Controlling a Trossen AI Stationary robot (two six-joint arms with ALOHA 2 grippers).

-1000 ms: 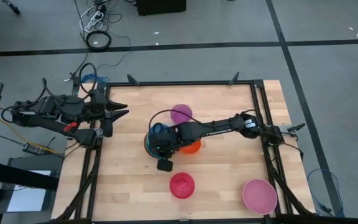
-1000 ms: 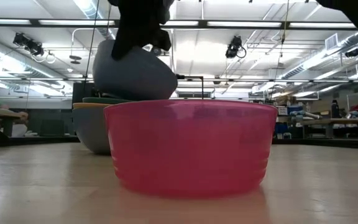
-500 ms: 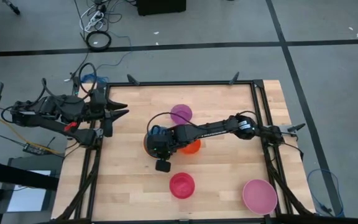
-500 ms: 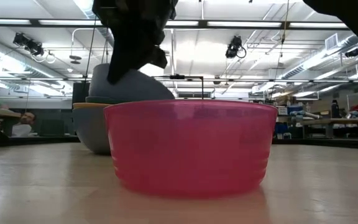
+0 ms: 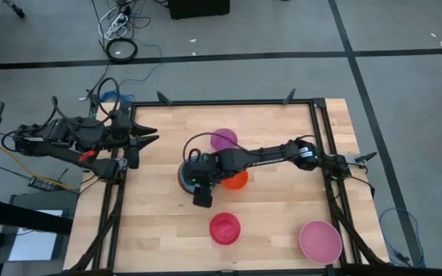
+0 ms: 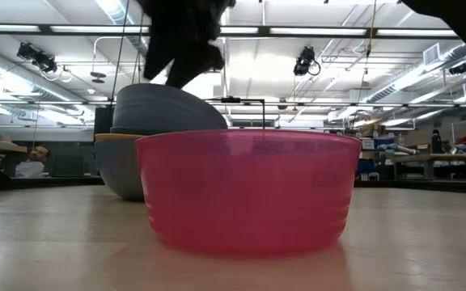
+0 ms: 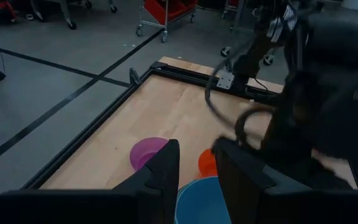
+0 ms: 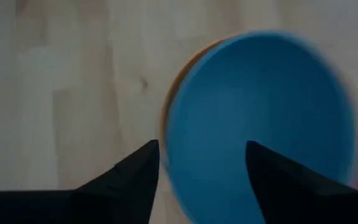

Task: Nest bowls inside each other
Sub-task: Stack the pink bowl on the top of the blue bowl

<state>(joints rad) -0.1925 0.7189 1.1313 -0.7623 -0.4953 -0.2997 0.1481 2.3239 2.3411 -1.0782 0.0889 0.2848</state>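
A stack of bowls (image 5: 181,178) stands mid-table, with a yellow-orange rim (image 8: 165,118) showing. A blue bowl (image 8: 260,118) lies on top of the stack. In the low view the blue bowl (image 6: 168,109) shows its rounded outer wall and sits a little tilted on the stack's rim (image 6: 116,137). My right gripper (image 8: 202,149) hovers open just above the blue bowl, pointing steeply down. My left gripper (image 5: 148,139) waits open at the table's left edge, holding nothing. Purple (image 5: 223,139), orange (image 5: 238,181), magenta-red (image 5: 225,228) and pink (image 5: 320,241) bowls stand apart.
The magenta-red bowl (image 6: 245,194) stands close in front of the low camera and hides part of the stack. The orange bowl sits right beside the stack, under my right arm. A black frame (image 5: 313,123) edges the wooden table. The pink bowl is at the near right corner.
My right gripper has lowered the blue bowl, which it held tilted above the stack, down onto the stack and let go of it. The bowl now rests there on its own. The gripper is still right by it, opening.
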